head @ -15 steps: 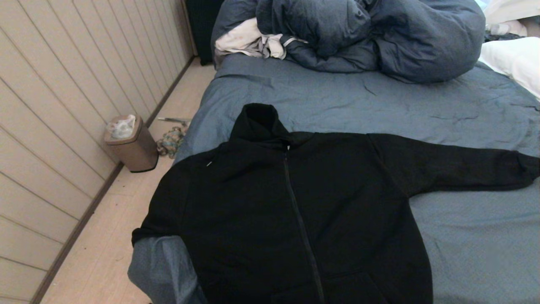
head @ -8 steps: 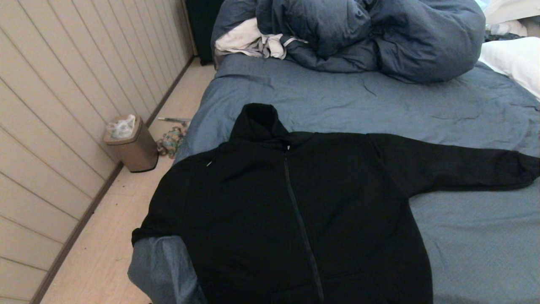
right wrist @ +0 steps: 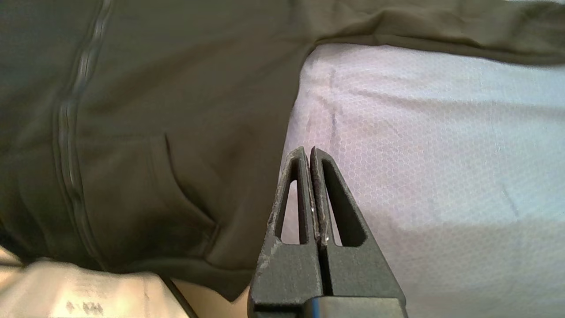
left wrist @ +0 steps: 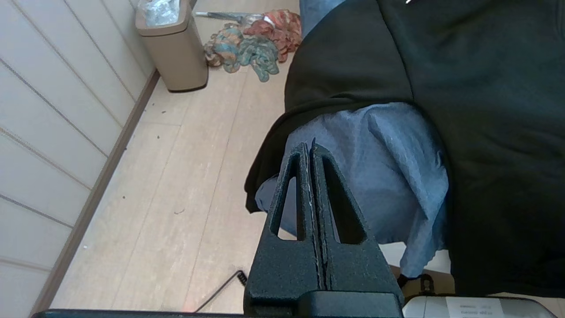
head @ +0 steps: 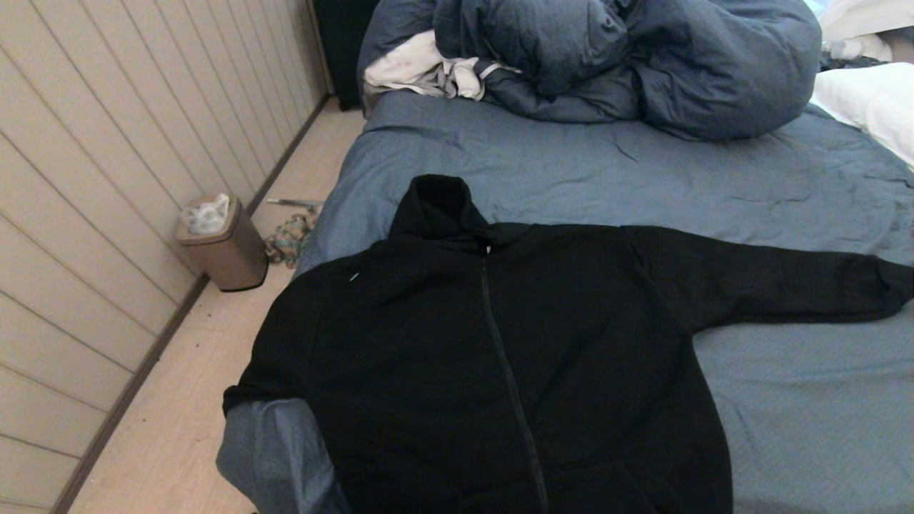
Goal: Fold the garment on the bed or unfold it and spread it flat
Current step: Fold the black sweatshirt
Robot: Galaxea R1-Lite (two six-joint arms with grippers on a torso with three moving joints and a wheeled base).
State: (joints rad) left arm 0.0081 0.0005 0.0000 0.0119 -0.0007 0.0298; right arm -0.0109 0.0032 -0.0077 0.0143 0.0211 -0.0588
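So the black hoodie [head: 500, 357] is lying zipped and front-up on the near-left part of the bed [head: 785, 400], hood pointing far, one sleeve stretched out right and the other drooping over the left edge. Left gripper [left wrist: 311, 148] hangs by that near-left corner, right gripper [right wrist: 310, 152] above the sheet just right of the hem; both pinched together on nothing.

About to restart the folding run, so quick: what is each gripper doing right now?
Left gripper: jaws shut, holding nothing, above the bed corner.
Right gripper: jaws shut, holding nothing, beside the garment.
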